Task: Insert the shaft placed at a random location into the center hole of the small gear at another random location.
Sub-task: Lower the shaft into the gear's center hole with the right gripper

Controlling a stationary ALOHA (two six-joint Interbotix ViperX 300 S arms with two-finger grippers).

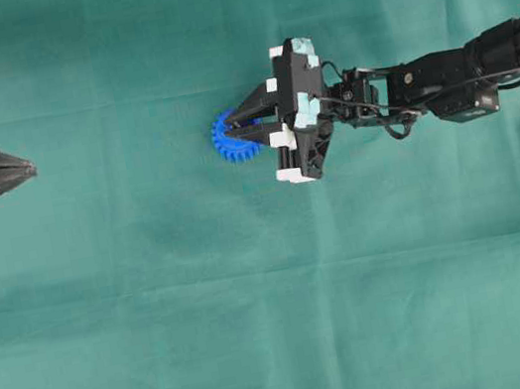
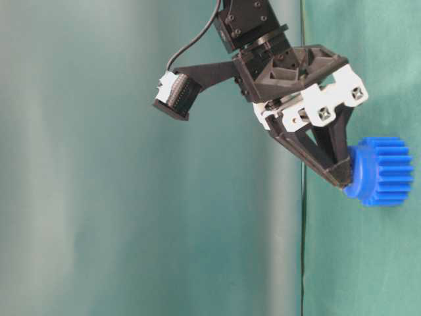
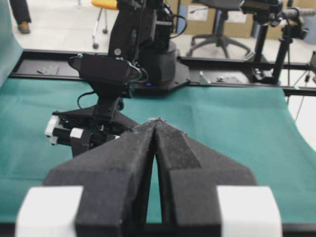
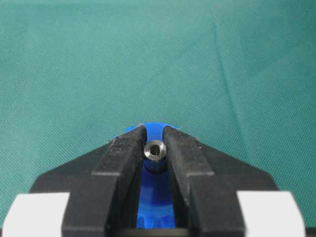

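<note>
- The left tool (image 1: 29, 170) sits at the far left edge of the green-covered counter (image 1: 167, 352), well apart from the work; its two foam fingers (image 3: 123, 163) are pressed together at the tips with nothing between them, so it is closed and empty.
- The small gear (image 1: 230, 139) lies near the middle of the counter, teeth out and hub up. From above only its left half shows, as the right tool covers the rest.
- The right tool (image 1: 240, 125) reaches in from the right and points down over the gear. In the right wrist view its fingers (image 4: 123, 158) clamp the shaft (image 4: 154, 149), a small silver pin seen end-on, with the blue of the gear directly beneath it.
- In the table-level view the tool's tips (image 2: 339, 174) look to be right against the gear's face (image 2: 381, 171); whether the pin's lower end has entered the center hole cannot be told, since fingers and pin hide the hole.
- Judged from this, the step in hand is the insertion itself: the pick-up is done and the pin is lined up over the hub.
- The next move probably calls for a straight, gentle push down with the pin kept upright and centred. The fingers should part only once the pin is seated, then lift clear without dragging the gear.
</note>
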